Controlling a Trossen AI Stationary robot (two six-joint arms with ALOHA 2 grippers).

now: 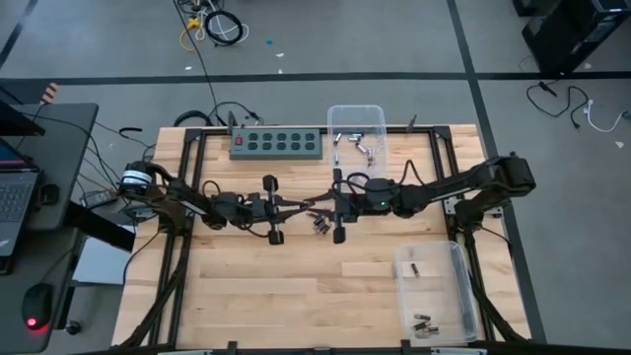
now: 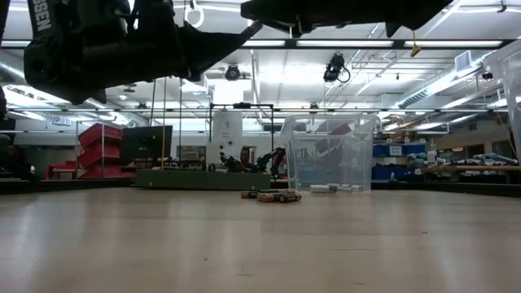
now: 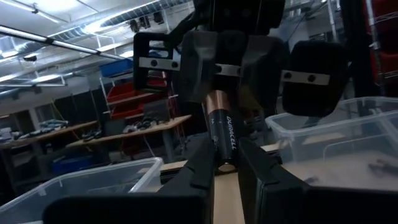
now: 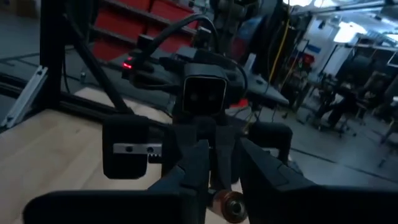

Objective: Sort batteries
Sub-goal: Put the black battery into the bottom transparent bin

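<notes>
Battery [image 3: 222,134]: rigid, light, slick; grip mid-barrel | left gripper [image 3: 225,169]: jaws clamped on battery, mid-desk | right gripper [image 4: 217,163]: facing it, jaws' state unclear

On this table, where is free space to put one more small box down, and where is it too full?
Free: the bare wood between the grippers' line and the table's near edge, left of the near-right bin. Crowded: the middle, where the left gripper and right gripper meet over loose batteries, and the far edge with the power strip and far bin.
</notes>
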